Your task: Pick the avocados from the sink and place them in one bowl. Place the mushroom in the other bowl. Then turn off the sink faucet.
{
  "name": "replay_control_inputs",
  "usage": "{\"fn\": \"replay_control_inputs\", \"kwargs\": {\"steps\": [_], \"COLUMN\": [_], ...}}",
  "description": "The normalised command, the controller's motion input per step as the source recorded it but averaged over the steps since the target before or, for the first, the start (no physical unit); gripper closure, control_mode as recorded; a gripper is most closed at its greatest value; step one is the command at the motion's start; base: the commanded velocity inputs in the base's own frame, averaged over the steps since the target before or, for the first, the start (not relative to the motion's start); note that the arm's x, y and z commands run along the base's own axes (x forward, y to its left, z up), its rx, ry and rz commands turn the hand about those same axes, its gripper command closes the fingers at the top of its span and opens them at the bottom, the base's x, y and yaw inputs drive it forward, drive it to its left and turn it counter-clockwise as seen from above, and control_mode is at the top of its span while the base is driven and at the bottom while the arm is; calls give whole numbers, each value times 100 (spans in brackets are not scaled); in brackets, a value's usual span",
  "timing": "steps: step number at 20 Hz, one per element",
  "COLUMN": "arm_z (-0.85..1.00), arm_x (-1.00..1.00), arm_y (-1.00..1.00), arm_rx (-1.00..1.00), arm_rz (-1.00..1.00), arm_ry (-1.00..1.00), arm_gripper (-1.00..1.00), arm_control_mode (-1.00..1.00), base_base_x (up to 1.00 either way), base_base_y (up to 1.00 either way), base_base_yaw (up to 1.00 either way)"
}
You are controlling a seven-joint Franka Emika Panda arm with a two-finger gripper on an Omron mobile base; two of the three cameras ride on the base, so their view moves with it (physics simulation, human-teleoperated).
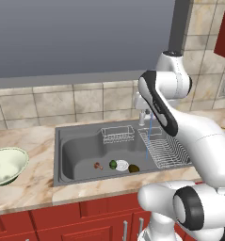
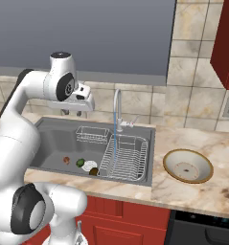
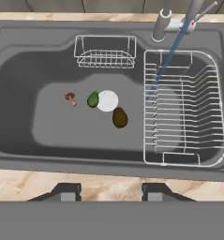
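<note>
Two avocados (image 3: 93, 99) (image 3: 119, 117) (one mushroom (image 3: 70, 98)), two bowls (image 1: 8, 164) (image 2: 188, 166)

The white arm folds up and forward at upper left of the right base view; its gripper (image 3: 111, 191) points downward, fingertips (image 3: 66, 191) apart, holding nothing.

Sink (image 3: 19, 136): grey rectangular basin, centre of the hand view.
Green avocado (image 3: 93, 99): roundish, on the basin floor, touching the white drain's left edge.
Dark avocado (image 3: 119, 117): olive-brown oval, just below-right of the drain.
Mushroom (image 3: 70, 98): tiny, reddish-brown, left of the green avocado, apart from it.
Faucet (image 2: 117, 107): chrome gooseneck, behind the basin, a blue stream running from it.
Tan bowl (image 2: 188, 165): shallow, upright on the counter, right of the right base view.
Green-cream bowl (image 1: 5, 165): deep, upright, left edge of the left base view.
</note>
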Motion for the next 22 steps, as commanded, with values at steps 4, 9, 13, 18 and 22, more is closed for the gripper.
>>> {"fn": "replay_control_inputs", "kwargs": {"steps": [4,9,13,18,22], "arm_z": [-1,-13,-16,-11,-11], "arm_x": [-7,-7,-3,0,0], "arm_y": [0,0,0,0,0], "arm_rx": [0,0,0,0,0], "arm_rz": [0,0,0,0,0], "arm_ry": [0,5,2,1,2], "arm_gripper": [-100,-100,-100,-100,-100], "arm_control_mode": [-100,-100,-100,-100,-100], "base_base_x": [0,0,0,0,0], "base_base_y": [0,0,0,0,0], "base_base_yaw": [0,0,0,0,0]}}
